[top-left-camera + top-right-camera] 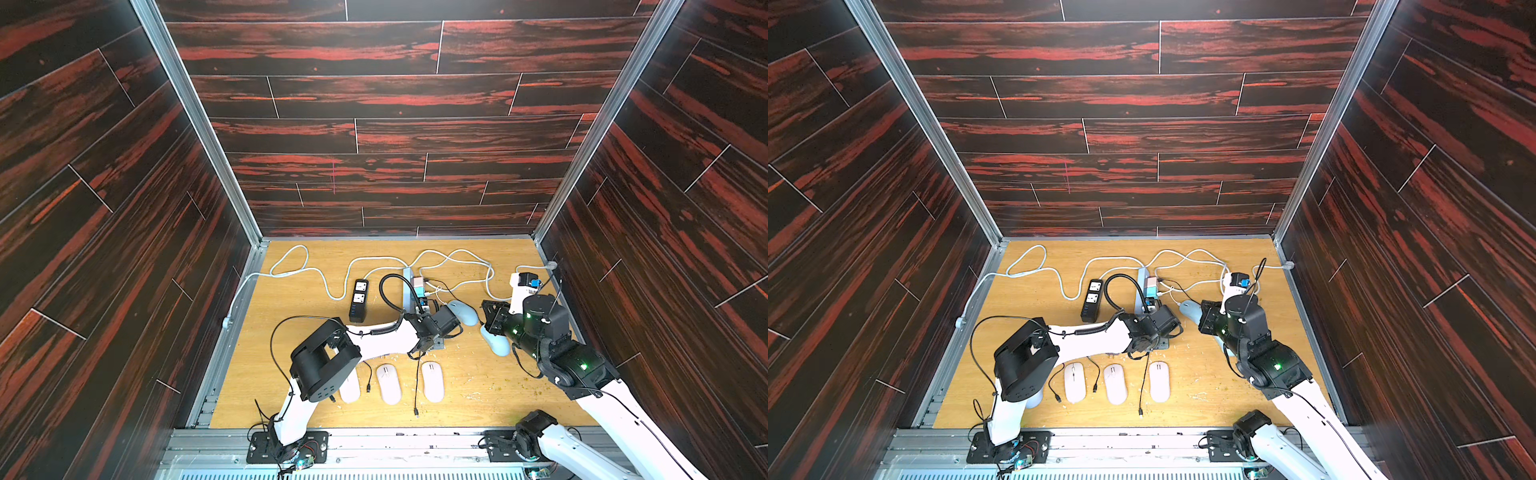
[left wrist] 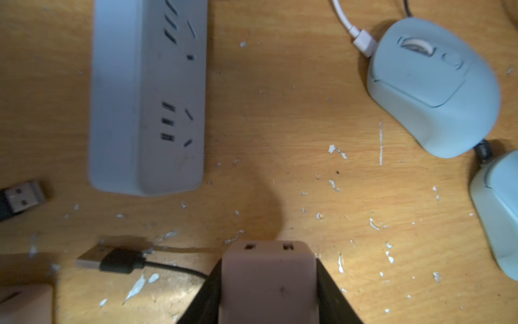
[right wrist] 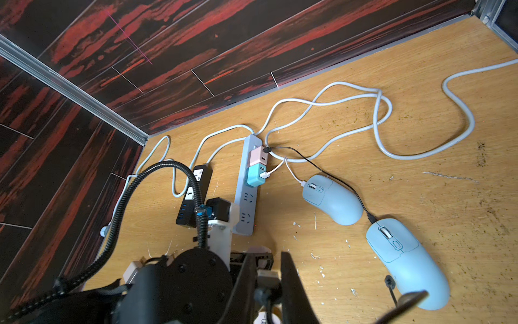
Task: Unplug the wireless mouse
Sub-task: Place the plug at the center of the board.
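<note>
Two pale blue plastic computer mice lie nose to tail on the light wooden tabletop [image 1: 469, 399], to the right of the long white power strip [image 3: 244, 202]. The farther blue mouse [image 3: 332, 200] has a white lead [image 2: 363, 43] plugged into its nose. The nearer blue mouse [image 3: 406, 261] has a black lead [image 3: 371, 217] in its own nose, and the left wrist view cuts it off at the edge. In a top view the right arm [image 1: 1266, 361] hides the nearer blue mouse almost wholly. The leads run to a teal charger cube [image 3: 255, 175] and a pink charger cube [image 3: 259, 155] seated on the strip.

The left gripper [image 2: 269, 261] clasps a pinkish-beige charger block [image 2: 269, 286]. Two ports show on the block's face, and its lower part runs out of frame. The right gripper [image 3: 268, 261] has its fingers drawn in on what looks like a small grey plug [image 3: 268, 276] with a black cable. The fingers cover the plug's sides.

Three flat white mice lie in a row near the front edge, the middle one [image 1: 1115, 384] in plain sight. The left arm [image 1: 324, 365] covers part of the leftmost. Two loose USB plugs lie by the strip's end: one [image 2: 112, 261] is whole, the other [image 2: 23, 196] is clipped by the frame.
</note>
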Controlling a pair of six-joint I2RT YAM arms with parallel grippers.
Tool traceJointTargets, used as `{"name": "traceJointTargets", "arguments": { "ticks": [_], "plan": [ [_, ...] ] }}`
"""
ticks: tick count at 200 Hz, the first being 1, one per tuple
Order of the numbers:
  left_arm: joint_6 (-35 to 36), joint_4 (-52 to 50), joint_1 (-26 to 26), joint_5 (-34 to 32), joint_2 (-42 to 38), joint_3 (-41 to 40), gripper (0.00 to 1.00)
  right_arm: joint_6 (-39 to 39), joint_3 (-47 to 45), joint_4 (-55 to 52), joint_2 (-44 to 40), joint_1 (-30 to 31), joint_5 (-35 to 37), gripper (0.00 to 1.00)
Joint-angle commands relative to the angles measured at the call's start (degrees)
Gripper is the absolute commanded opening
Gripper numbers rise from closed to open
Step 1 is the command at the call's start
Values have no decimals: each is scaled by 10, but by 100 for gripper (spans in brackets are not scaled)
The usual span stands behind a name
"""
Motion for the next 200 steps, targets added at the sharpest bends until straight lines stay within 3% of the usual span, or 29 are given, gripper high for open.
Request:
{"name": "traceJointTargets", "arguments": {
  "ticks": [1,64,96,131,164,183,200],
  "plan": [
    [-7,-25,-3,5,3,13,15,-5,-4,-4,-1,2,9,0],
    [-14,-15,-3,31,-1,-2,55,-4,-6,6,12,2,2,0],
    [-13,-11,-4,29,-3,-3,66,-4,-7,6,14,3,0,0],
    [6,2,-3,8,-31,-12,70,-6,-4,-1,14,2,1,0],
    [95,87,-3,-43,-121,-60,82,-8,3,-8,14,2,6,0],
    [181,162,-3,-57,-192,-110,93,-4,8,-7,19,2,-2,0],
    [271,248,-3,-42,-247,-167,95,-3,14,-3,31,2,-21,0]
  ]
}}
